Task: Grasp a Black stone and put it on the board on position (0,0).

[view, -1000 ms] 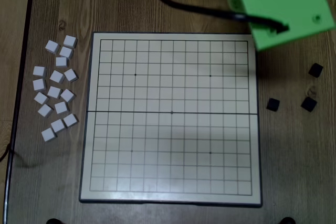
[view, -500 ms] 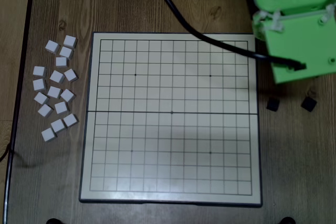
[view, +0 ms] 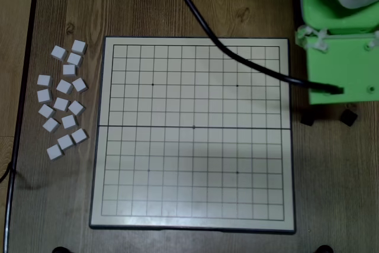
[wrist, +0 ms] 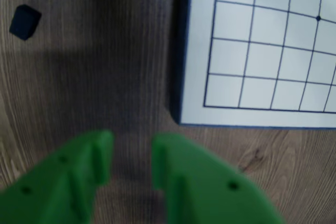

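Overhead, the board (view: 192, 131) is lying bare beside the green arm (view: 337, 57), which is close to two black stones (view: 307, 119) on open table (view: 331, 182). At the wrist, the gripper (wrist: 132, 156) is hovering parted and empty near the board's corner, one Black stone (wrist: 24, 22) sitting well apart.
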Available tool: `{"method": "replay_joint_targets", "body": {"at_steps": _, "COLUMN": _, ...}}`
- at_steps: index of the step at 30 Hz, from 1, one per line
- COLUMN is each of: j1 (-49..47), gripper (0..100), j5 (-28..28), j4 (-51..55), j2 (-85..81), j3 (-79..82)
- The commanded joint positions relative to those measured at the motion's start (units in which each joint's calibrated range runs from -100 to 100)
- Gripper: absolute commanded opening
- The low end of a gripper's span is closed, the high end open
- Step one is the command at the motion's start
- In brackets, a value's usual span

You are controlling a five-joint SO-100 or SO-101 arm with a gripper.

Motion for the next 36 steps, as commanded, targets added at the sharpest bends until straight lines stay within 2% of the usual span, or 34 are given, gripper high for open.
{"method": "replay_joint_targets", "body": {"at_steps": 1, "j1": -1.8, "gripper": 6, "j5": -1.3, "j4": -0.3, "j2": -0.7, "j3": -6.1}}
{"method": "replay_joint_targets", "body": {"at_steps": 36, "j1": -9.4, "gripper": 6, "j5": -11.9, "j4": -2.2, "j2": 12.1, "j3": -13.4}}
